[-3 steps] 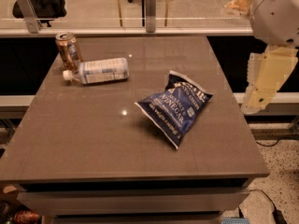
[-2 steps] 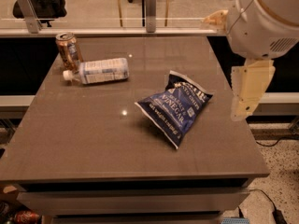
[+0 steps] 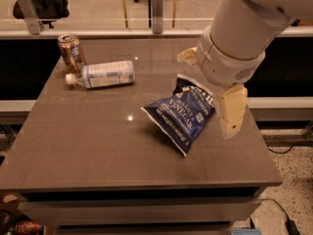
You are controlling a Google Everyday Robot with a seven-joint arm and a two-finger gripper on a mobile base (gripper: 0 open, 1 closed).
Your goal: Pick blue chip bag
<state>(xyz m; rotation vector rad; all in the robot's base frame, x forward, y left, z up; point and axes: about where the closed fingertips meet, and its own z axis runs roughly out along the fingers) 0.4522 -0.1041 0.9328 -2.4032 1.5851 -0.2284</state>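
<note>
The blue chip bag (image 3: 182,116) lies on the brown table (image 3: 98,146), right of the middle, dark navy foil with white "VINEGAR" lettering. My gripper (image 3: 206,95) hangs from the big white arm at the upper right, over the bag's far right end. It is open and empty. One cream finger (image 3: 231,110) points down just right of the bag. The other finger (image 3: 187,56) shows behind the bag's top edge. The arm hides part of the bag's top right corner.
A clear plastic bottle with a pale label (image 3: 102,74) lies on its side at the table's back left. A drink can (image 3: 71,51) stands just behind it. A glass rail with posts (image 3: 156,6) runs behind the table. The table's right edge is close to the gripper.
The arm and gripper have moved left, from beyond the table's right edge to over the bag's right end. The bag, bottle and can have not moved.
</note>
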